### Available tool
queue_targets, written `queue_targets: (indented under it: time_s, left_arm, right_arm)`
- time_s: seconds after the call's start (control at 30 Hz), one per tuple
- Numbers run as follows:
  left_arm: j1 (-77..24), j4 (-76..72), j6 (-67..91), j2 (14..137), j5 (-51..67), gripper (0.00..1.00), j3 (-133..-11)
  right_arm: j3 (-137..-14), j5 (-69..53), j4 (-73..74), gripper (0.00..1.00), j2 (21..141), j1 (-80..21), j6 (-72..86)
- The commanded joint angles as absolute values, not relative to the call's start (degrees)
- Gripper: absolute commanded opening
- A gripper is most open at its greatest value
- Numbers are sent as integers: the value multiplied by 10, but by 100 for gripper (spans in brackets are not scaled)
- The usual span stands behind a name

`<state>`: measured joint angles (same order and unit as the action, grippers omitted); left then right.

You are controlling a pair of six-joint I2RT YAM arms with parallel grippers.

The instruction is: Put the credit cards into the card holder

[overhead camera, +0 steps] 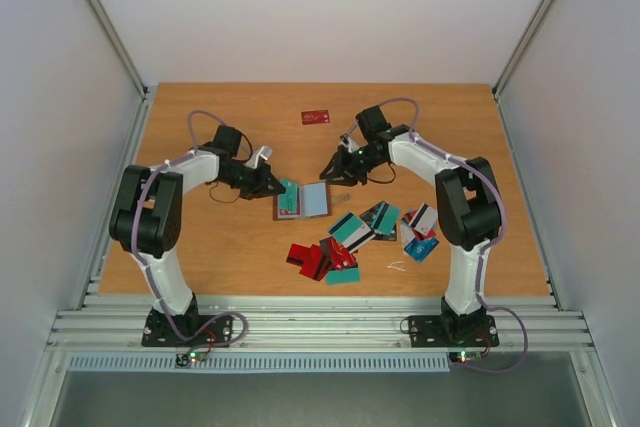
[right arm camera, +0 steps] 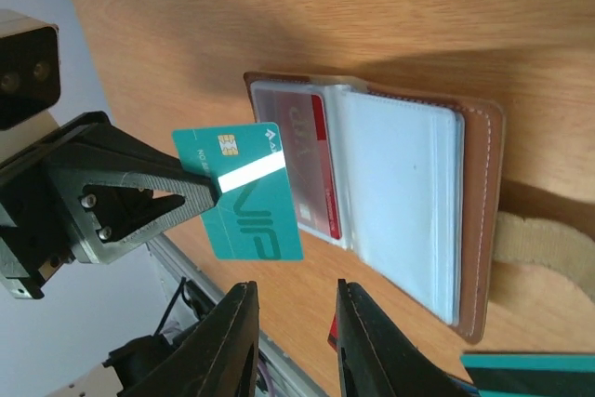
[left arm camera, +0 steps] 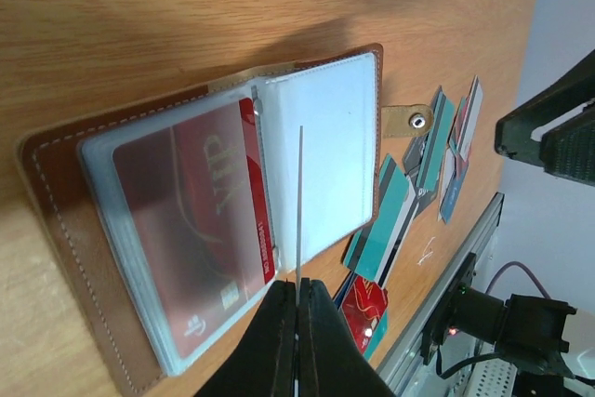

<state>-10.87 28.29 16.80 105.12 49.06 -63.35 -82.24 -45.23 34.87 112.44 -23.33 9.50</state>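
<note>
The brown card holder [overhead camera: 314, 203] lies open on the table, its clear sleeves facing up and a red card [left arm camera: 200, 220] in the left sleeve. My left gripper [left arm camera: 298, 284] is shut on a teal credit card [right arm camera: 244, 194], holding it on edge just above the holder's left side [right arm camera: 279, 118]. My right gripper [right arm camera: 296, 318] is open with nothing between its fingers, hovering near the holder's back right corner, close to the teal card. Several loose credit cards [overhead camera: 358, 237] in red, teal, blue and white lie scattered in front of and to the right of the holder.
One dark red card [overhead camera: 316, 117] lies alone toward the back of the table. A small white scrap [overhead camera: 397, 266] sits near the front right. The holder's tan strap with a light stud [left arm camera: 410, 121] sticks out toward the card pile. A metal rail [overhead camera: 320, 322] runs along the front edge.
</note>
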Motion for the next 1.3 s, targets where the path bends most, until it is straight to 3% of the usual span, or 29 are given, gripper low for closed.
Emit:
queue_targets:
  time_s: [0.0,0.77,1.27]
  left_arm:
    - [-107,293,135,1083,525,0,-665]
    - [-124,303,115,1162,527,0,-701]
    - [-131,273,129,1126,533,0,-691]
  right_arm:
    - [-850,-473,349,24,1157,-237,84]
    - [-842,-470,380,15,1259,-237,24]
    - [-846,-467,387,14,1272,-237,18]
